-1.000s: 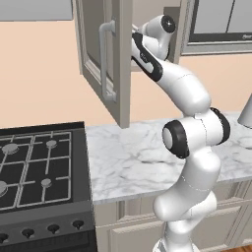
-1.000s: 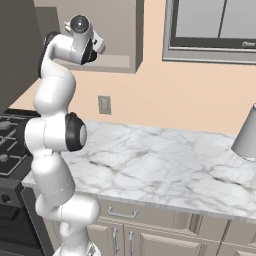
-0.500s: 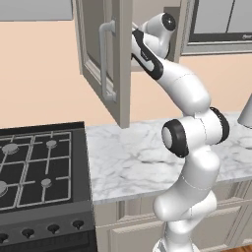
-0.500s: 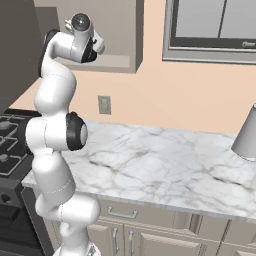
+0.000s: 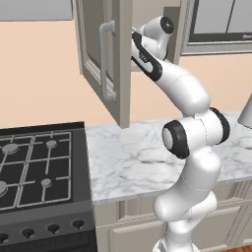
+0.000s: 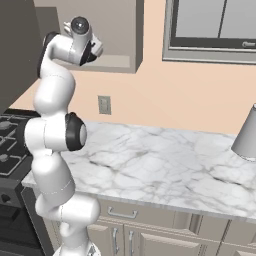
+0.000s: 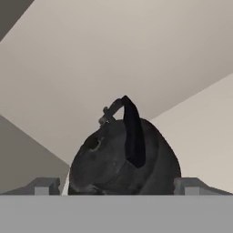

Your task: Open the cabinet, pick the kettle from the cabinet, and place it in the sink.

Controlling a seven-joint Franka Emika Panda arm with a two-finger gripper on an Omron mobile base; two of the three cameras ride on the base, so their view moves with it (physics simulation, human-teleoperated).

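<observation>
The pincer (image 7: 116,190) is spread wide and grasps nothing; its two small dark tips stand on either side of the small squat round black kettle (image 7: 123,157), which sits close ahead inside the tall taupe-grey wall cabinet (image 5: 101,59), door swung open. The kettle is judged rigid, smooth and possibly slippery on its rounded body, moderately light. The arched black handle (image 7: 132,132) above the kettle's body is judged the surest hold.

I see the squat black kettle (image 7: 123,159) inside the taupe wall cabinet (image 5: 106,54), above the marble tabletop (image 5: 133,162), stove (image 5: 39,167) left.
</observation>
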